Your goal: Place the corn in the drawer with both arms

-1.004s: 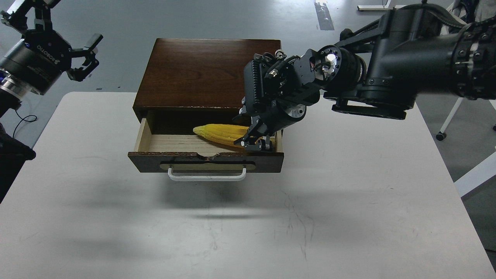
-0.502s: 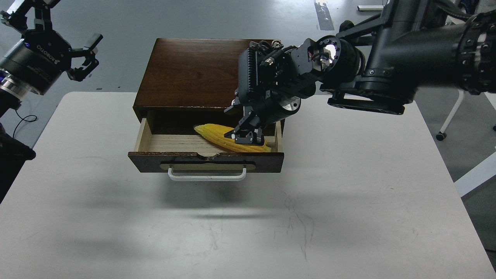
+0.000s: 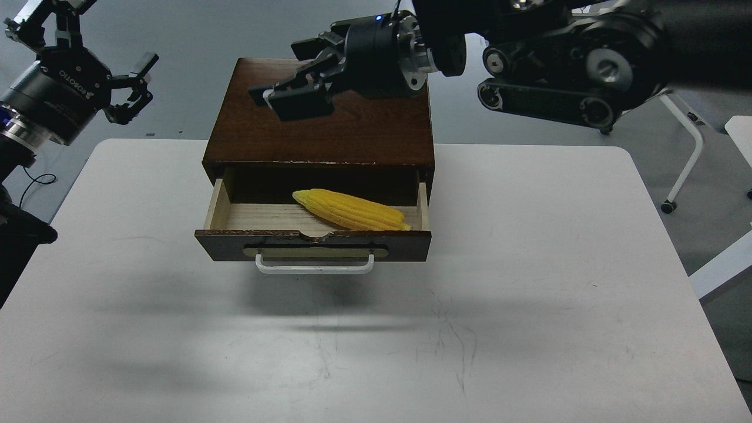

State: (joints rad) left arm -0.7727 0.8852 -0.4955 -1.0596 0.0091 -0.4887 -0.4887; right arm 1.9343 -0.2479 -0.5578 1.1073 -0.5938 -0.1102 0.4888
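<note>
The yellow corn [image 3: 351, 210] lies loose in the open drawer [image 3: 312, 244] of the dark brown wooden box [image 3: 320, 114], toward its right half, pointed end to the left. My right gripper [image 3: 288, 97] is raised above the box top, fingers spread and empty, well clear of the corn. My left gripper [image 3: 126, 82] is held high at the far left, off the table's back-left corner, fingers spread and empty.
The box stands at the back middle of the white table [image 3: 529, 294]. The drawer's white bar handle [image 3: 314, 267] faces me. My right arm [image 3: 558, 64] spans the upper right. A white chair frame [image 3: 684, 158] stands beyond the table's right edge.
My right gripper has let go of the corn, lifted out of the drawer and swung up and left over the box top. The corn has settled flat in the drawer. The left arm barely moved.
</note>
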